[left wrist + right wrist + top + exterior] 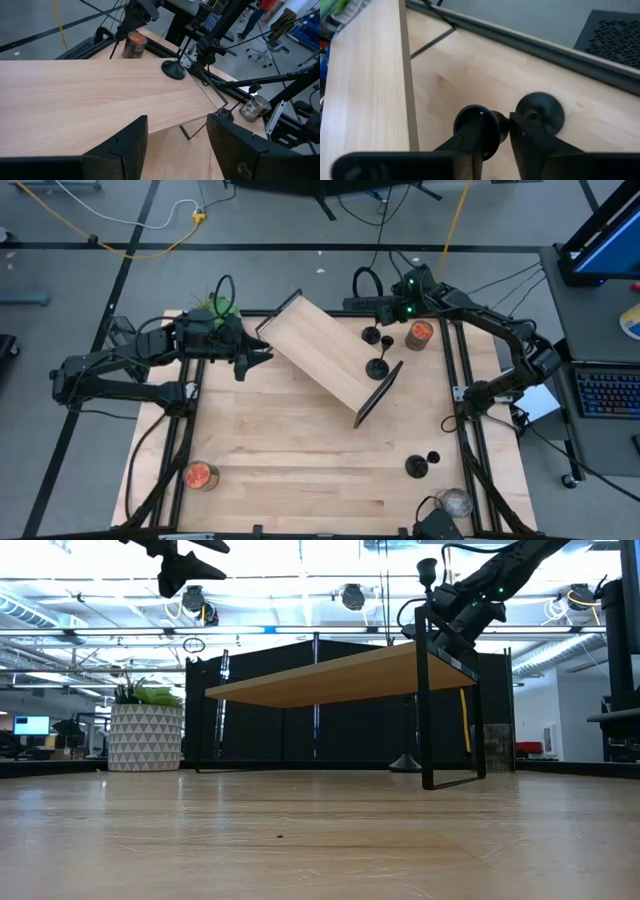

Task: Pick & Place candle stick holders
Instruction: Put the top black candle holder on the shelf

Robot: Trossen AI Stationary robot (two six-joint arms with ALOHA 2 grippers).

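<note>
The right claw (507, 131) sits low at the far right corner of the surface (300, 470), beside the raised wooden shelf (325, 360). In the right wrist view its two fingers are nearly closed around the thin upper part of a candle stick holder (476, 121), whose round base shows just right of the fingertips. From above, one more holder (379, 368) rests on the shelf top, near its edge, a short way from the claw toward the middle of the surface. One other stands well away from it, near the front right corner. A candle jar (421, 332) sits right next to the right claw.

The left claw (262, 356) hovers at the opposite end of the shelf, its fingers half open and holding nothing.

The step in hand looks like the lift of the gripped holder for placing on the shelf. To do it well, I would confirm a firm pinch on the stem before rising, since a thin stem can pivot between the fingers. The lift should go straight up so that the base clears the neighbouring jar without nudging it. It should also clear the shelf edge before crossing over. Setting down, keep the base level and release only once it rests flat.
</note>
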